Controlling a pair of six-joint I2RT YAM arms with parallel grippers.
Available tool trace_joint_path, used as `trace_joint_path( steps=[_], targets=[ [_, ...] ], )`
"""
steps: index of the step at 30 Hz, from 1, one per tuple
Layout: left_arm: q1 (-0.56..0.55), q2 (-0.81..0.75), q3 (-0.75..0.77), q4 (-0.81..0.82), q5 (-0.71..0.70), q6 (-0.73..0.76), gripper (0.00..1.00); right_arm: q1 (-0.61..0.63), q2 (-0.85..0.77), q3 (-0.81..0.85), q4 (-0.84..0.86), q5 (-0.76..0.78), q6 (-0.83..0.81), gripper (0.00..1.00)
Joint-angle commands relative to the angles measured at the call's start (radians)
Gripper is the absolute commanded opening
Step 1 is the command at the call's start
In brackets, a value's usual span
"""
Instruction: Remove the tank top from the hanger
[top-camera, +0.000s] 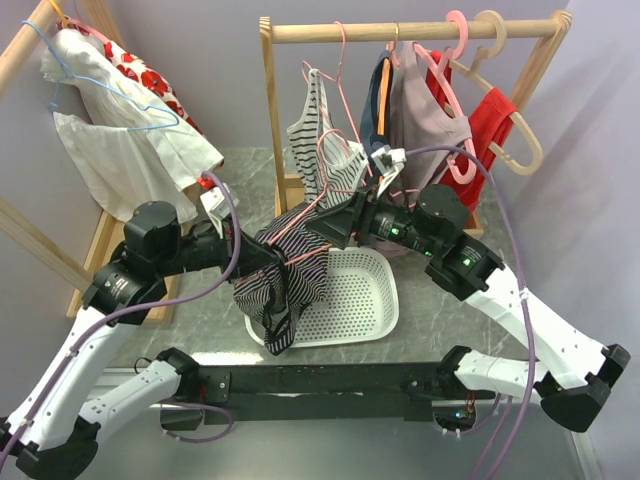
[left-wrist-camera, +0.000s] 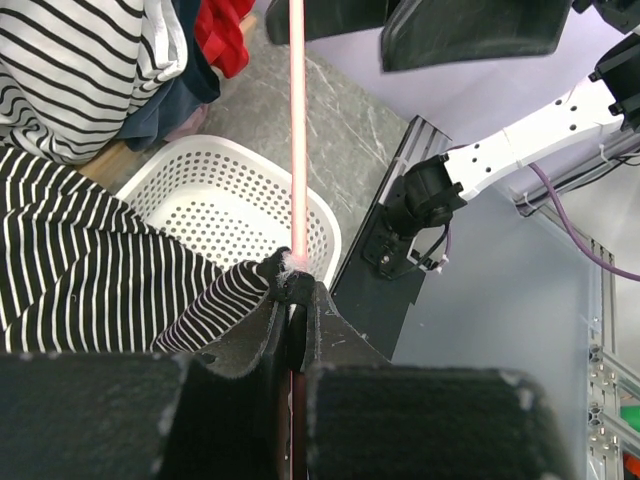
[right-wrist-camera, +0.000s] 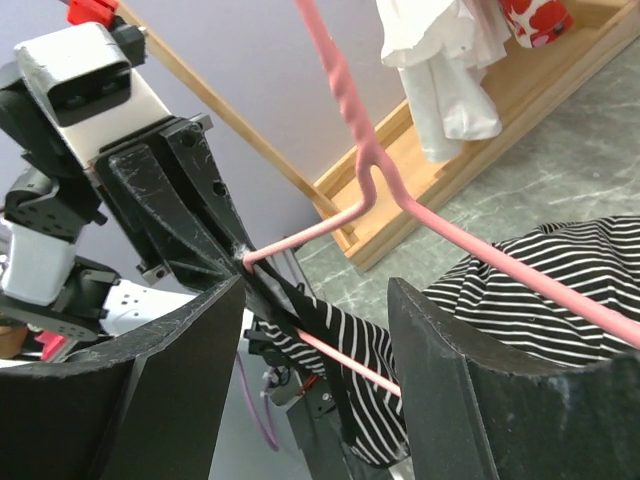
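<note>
Left wrist view: left gripper (left-wrist-camera: 293, 300) clamped shut on pink hanger (left-wrist-camera: 297, 150), with striped tank top (left-wrist-camera: 80, 270) bunched against its fingertips. Right gripper (right-wrist-camera: 315, 300) open, jaws straddling the hanger wire, holding nothing. Step, as judged: stripping the garment. Next move calls for the right gripper to close on the hanger and the left to let go, then work the fabric off.

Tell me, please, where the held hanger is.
The hanger is central in the top view, above the basket, tank top draped on it, left gripper pinching its end.

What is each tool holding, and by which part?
Left tool grips the hanger at one end corner, the top touching it. Right tool open, holding nothing.
</note>
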Motion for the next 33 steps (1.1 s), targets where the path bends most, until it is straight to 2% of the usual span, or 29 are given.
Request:
trace_joint_path(
  steps=[1,5,12,16,19,21,22,24,25,26,33],
  targets=[
    [0.0,0.001,-0.019,0.094,0.037,-0.018,0.01,0.02,0.022,0.052,0.063,0.054,-0.022,0.67],
    [0.0,0.01,-0.028,0.099,0.065,-0.018,0.01,0.026,0.007,0.009,0.132,0.092,-0.012,0.67],
    [-0.001,0.013,-0.063,0.145,0.119,-0.035,0.01,0.029,0.018,-0.002,0.132,0.111,-0.012,0.66],
    [-0.004,0.016,-0.071,0.146,0.146,-0.026,0.01,0.029,0.021,-0.014,0.128,0.125,-0.01,0.58],
    [-0.004,0.027,-0.061,0.133,0.163,-0.011,0.01,0.028,0.021,-0.012,0.122,0.139,-0.015,0.39],
    [-0.004,0.036,-0.059,0.127,0.189,0.001,0.01,0.029,0.022,-0.012,0.106,0.148,-0.024,0.39],
    [-0.004,0.039,-0.054,0.119,0.195,0.006,0.01,0.029,0.021,-0.012,0.102,0.152,-0.03,0.27],
    [-0.004,0.048,-0.051,0.111,0.215,0.015,0.01,0.029,0.021,-0.015,0.103,0.165,-0.03,0.22],
    [-0.004,0.053,-0.045,0.105,0.217,0.018,0.01,0.031,0.019,-0.018,0.108,0.165,-0.03,0.06],
    [-0.006,0.054,-0.041,0.096,0.215,0.023,0.01,0.029,0.021,-0.017,0.106,0.165,-0.032,0.01],
    [-0.004,0.051,-0.034,0.053,0.157,0.061,0.01,0.029,-0.028,-0.063,0.114,0.197,-0.048,0.0]
  ],
)
